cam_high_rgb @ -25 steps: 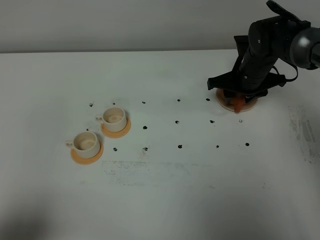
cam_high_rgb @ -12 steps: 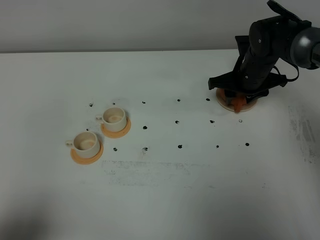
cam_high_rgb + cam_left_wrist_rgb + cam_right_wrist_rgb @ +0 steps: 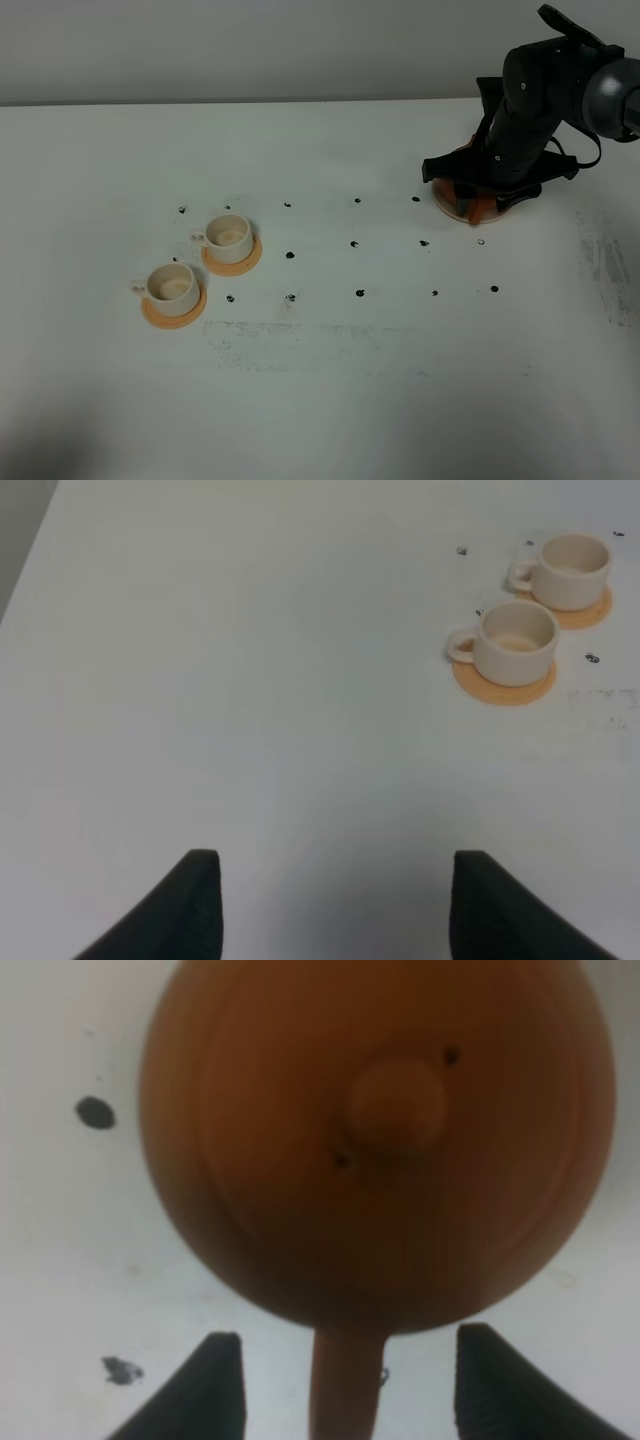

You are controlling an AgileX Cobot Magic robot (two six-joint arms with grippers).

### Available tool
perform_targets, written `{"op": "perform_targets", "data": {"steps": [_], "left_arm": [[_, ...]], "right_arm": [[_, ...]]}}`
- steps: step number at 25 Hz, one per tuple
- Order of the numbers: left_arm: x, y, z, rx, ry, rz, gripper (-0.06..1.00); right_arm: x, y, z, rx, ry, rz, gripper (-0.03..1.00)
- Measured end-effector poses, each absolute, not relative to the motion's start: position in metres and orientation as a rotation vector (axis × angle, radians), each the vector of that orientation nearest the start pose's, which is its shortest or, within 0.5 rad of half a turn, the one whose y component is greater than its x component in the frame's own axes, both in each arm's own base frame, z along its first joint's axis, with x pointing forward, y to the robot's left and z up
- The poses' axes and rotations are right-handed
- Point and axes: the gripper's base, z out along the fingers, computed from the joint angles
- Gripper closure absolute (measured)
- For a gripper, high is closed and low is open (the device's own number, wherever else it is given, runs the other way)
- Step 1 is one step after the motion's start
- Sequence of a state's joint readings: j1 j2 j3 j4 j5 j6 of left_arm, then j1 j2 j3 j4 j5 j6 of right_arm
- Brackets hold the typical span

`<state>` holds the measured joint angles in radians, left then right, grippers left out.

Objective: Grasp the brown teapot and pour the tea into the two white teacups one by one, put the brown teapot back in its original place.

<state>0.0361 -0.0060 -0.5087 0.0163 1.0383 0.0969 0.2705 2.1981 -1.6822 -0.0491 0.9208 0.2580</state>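
Step in hand: the grasp, the first of the task. No tea poured, as I judge it.

My right gripper hangs over the brown teapot. My right fingers stand wide, one on either side of the pot's stub, which I take for the side handle. There is a clear gap on both sides and nothing is held.

The teapot is at the far right of the table, on its pale coaster, well apart from the two white teacups.

Next move, as I judge it: close squarely on the stub and check the grip before lifting. It is narrow and round, so an off-centre pinch could let the pot roll. Then comes a long carry across to the cups.

My left gripper is idle, its fingers wide and nothing between them.

Views compared:
- The right wrist view gives the lid knob and how the stub sits between my fingers. It does not show the coaster or the cups.
- The high view gives the whole layout, with each cup on an orange saucer and a sliver of coaster rim. My arm hides most of the pot and the fingers.
- The left wrist view shows both cups upright with their handles pointing the same way. The pot is not in it.
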Motion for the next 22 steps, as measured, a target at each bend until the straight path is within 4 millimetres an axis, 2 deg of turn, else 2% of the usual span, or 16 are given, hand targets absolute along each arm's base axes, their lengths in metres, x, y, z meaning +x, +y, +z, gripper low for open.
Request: {"op": "perform_targets", "data": {"steps": [17,19,22], "left_arm": [[-0.006,0.0011,0.2815,0.06,2.008,0.104,0.44],[-0.006,0.0011,0.2815,0.06,2.008,0.104,0.44],[-0.006,0.0011,0.2815,0.06,2.008,0.104,0.44]], "right_arm": [[0.4418,0.1195,0.1623,-0.051,2.904,0.033,0.52],[0.4412,0.1193,0.1621,-0.054,2.911,0.03,0.55],[0.4405,0.1191,0.162,-0.065,2.919,0.025,0.65]]}}
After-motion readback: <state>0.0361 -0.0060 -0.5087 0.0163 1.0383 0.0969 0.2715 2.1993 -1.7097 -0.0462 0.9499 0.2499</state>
